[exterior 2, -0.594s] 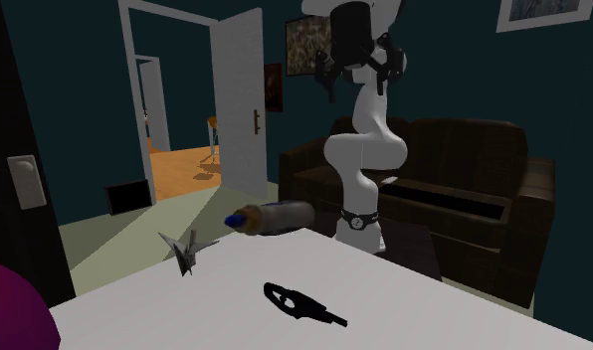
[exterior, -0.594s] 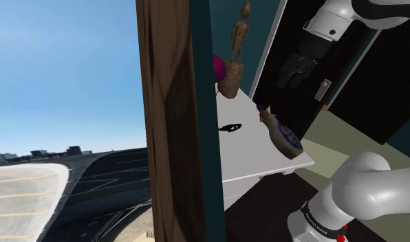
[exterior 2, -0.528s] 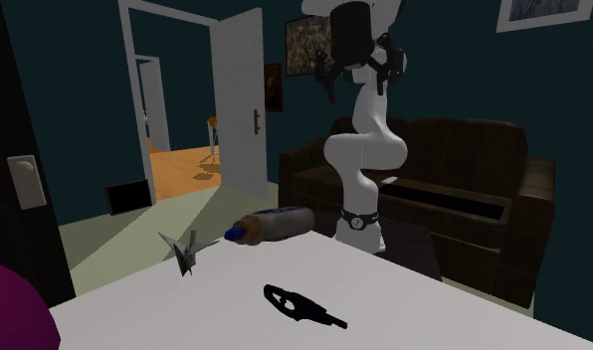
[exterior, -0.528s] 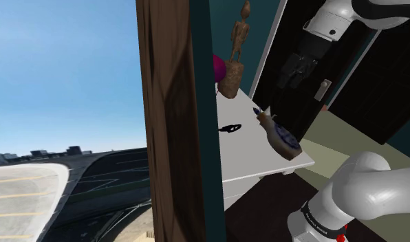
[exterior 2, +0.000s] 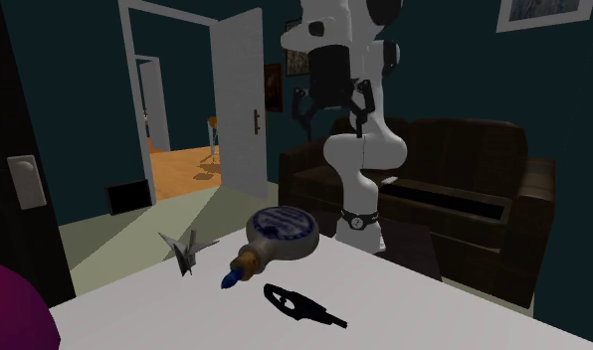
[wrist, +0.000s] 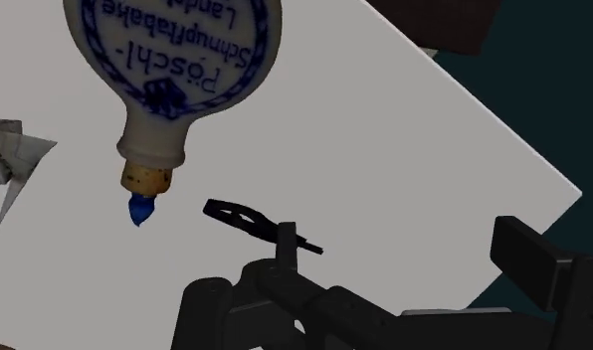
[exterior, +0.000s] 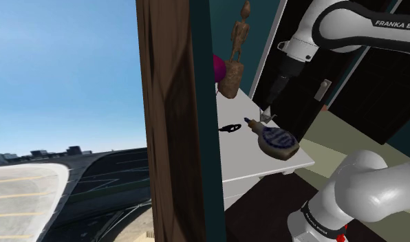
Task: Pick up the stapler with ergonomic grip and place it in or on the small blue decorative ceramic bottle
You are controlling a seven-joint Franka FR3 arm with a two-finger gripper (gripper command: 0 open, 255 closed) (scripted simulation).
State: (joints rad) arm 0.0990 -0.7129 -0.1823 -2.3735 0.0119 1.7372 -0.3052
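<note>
The stapler [exterior: 230, 127] [exterior 2: 302, 304] [wrist: 260, 224] is a small black thing lying flat on the white table [exterior 2: 434, 308]. The bottle [exterior: 276, 141] [exterior 2: 280, 231] [wrist: 185, 60] lies on its side a little way from it: a round cream flask with blue lettering, a cork and a blue tip pointing toward the stapler. My black gripper [exterior: 274, 89] [exterior 2: 331, 99] [wrist: 384, 298] hangs open above the table, over the bottle and stapler, holding nothing.
A grey folded-paper figure [exterior 2: 185, 249] [wrist: 11, 159] stands beside the bottle. A brown wooden figurine [exterior: 234, 51] and a magenta ball [exterior: 219, 69] sit at the table's far end. A wooden post [exterior: 169, 117] blocks the shoulder view's middle. A dark sofa [exterior 2: 464, 189] stands behind the arm.
The bottle has rolled and turned, its flat printed face now up and its neck toward the stapler. The arm has swung and the gripper has come lower over the table.
</note>
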